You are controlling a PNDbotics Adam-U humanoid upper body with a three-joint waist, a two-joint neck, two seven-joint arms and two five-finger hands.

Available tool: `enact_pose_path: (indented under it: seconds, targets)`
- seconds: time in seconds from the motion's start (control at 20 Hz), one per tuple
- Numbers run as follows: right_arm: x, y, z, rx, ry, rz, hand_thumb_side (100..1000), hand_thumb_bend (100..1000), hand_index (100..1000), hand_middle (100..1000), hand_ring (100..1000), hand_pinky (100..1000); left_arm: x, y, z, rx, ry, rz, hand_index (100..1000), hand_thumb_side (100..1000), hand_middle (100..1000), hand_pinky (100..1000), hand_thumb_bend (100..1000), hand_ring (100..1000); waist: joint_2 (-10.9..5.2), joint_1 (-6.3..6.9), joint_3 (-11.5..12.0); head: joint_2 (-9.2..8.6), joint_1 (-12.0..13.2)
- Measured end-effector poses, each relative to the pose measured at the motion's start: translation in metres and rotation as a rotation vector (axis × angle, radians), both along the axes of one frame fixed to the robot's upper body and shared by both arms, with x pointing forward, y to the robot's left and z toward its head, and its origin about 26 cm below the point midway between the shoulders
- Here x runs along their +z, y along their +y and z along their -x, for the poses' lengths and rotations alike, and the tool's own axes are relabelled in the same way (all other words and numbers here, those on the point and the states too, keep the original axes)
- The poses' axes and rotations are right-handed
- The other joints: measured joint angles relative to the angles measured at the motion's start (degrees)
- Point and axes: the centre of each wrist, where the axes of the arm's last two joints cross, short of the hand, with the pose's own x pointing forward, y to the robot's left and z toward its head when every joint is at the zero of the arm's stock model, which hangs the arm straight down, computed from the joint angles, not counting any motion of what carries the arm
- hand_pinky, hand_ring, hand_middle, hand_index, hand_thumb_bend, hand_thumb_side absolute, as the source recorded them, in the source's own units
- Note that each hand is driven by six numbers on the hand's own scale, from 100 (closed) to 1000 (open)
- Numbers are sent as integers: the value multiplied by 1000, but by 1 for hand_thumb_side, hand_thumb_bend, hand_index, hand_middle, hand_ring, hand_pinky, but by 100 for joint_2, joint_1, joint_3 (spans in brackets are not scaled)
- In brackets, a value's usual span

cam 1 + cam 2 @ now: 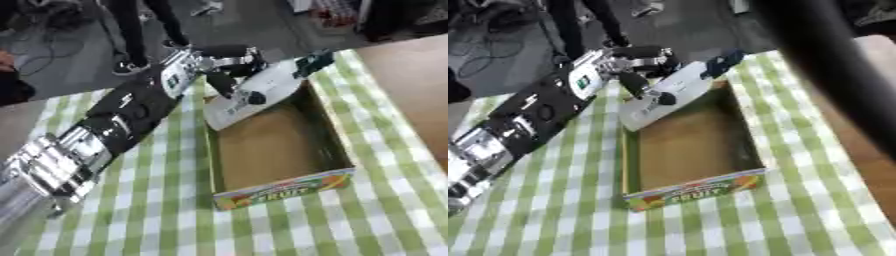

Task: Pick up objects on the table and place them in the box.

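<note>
Checked green cloth covers the surface (pixel 289 225); beyond it the box (pixel 335 145) looks empty. Farther on, the left hand (pixel 229 64), fingers curled round a white bottle (pixel 262 90), holds it over the box's far edge, unreleased.

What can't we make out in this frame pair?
- Right hand: in neither view. A dark blurred bar crosses the right eye view's upper right, hiding table and floor behind it.
- White bottle: label and cap detail blurred; whether its low end touches the box floor or hangs above it is unclear.
- Left hand: fingers curl on the bottle, contact points smeared.
- Box front print: only the word "FRUIT" and fruit pictures readable.
</note>
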Motion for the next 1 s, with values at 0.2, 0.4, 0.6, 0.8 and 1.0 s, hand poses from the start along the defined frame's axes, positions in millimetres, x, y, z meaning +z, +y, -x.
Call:
enact_pose_path:
  seconds: [0.2,0.4,0.6,0.8,1.0]
  targets:
    - [-1,0,0,-1,2,-1,1000,292,763,699,681,532,-1,5,2,10,20,25,829,949,779,534,578,760,-4,-10,12,40,4]
    - [-1,0,0,-2,3,-2,1000,291,763,699,682,532,-1,7,2,14,40,51,875,984,830,601,624,812,-5,-24,17,47,5]
    - [-1,0,0,-3,5,-1,1000,291,761,699,682,532,0,6,2,11,52,77,886,1000,843,616,651,828,-5,-25,25,47,5]
    - [-1,0,0,-4,5,-1,1000,291,761,699,682,533,0,6,3,11,64,95,888,1000,856,630,655,843,-5,-25,25,47,5]
    - [-1,0,0,-5,5,0,1000,292,761,698,682,532,1,3,4,-8,55,119,881,1000,853,632,632,841,-5,-24,67,47,8]
